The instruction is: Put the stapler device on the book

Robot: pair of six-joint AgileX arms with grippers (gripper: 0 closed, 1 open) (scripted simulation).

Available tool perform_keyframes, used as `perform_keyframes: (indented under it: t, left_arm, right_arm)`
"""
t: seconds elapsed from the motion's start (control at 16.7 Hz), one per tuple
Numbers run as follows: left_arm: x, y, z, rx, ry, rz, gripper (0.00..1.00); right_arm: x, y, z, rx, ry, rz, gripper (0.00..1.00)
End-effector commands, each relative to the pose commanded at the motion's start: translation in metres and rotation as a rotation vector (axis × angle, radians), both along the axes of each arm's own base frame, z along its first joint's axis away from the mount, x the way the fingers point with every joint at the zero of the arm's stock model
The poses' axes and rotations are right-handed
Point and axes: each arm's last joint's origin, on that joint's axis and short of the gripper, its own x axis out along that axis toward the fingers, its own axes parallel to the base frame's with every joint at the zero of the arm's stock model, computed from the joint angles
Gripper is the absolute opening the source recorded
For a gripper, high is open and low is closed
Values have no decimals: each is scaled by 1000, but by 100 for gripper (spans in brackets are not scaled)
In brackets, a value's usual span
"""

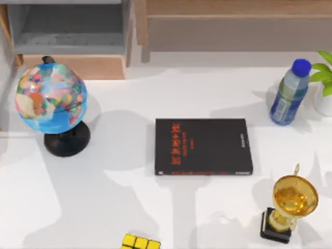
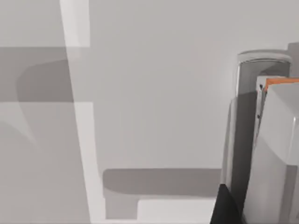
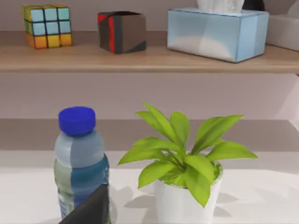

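on the white table (image 1: pixel 207 93), going from the top view's left to its right: a globe (image 1: pixel 51 98) on a black stand sits near the left edge, in front of a grey and wood shelf unit (image 1: pixel 72 36). a yellow puzzle cube (image 1: pixel 140 242) peeks in at the near edge, left of centre. the book (image 1: pixel 203 147) lies flat in the middle of the table, black cover up, red lettering running along its left part and along its near edge, small pale text toward its right edge. nothing rests on its cover. to its right, near the front, stands a gold trophy (image 1: pixel 290 205) on a black base, apart from the book. farther back at the right is a water bottle (image 1: pixel 289 93) with a blue cap, just beside a green potted plant (image 1: pixel 324 85) at the table's right edge.

the right wrist view looks at the same bottle and plant, with a wooden shelf (image 3: pixel 149 58) behind holding a coloured cube (image 3: pixel 46 25), a dark red-and-grey box (image 3: pixel 122 31) and a pale blue tissue box (image 3: pixel 217 32).

the left wrist view faces pale grey surfaces and a white part with an orange edge. i cannot tell whether either claw is released or clenched. where the stapler device is, i cannot tell.
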Motion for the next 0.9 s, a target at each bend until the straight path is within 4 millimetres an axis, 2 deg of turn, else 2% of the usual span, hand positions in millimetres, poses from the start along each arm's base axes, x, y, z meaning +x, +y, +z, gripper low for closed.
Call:
perform_keyframes:
  t: [0.36, 0.42, 0.54, 0.66, 0.9]
  left_arm:
    - [0, 1, 0, 1, 0, 1, 0]
    - [-1, 2, 6, 6, -6, 4, 0]
    - [-6, 1, 25, 28, -14, 15, 0]
    - [-13, -3, 54, 70, -33, 22, 0]
    - [-28, -30, 119, 183, -104, 25, 0]
  right_arm:
    - [0, 0, 0, 0, 0, 0, 100]
    - [0, 0, 0, 0, 0, 0, 100]
    - [0, 0, 0, 0, 0, 0, 100]
    - [0, 0, 0, 0, 0, 0, 100]
    - [0, 0, 0, 0, 0, 0, 100]
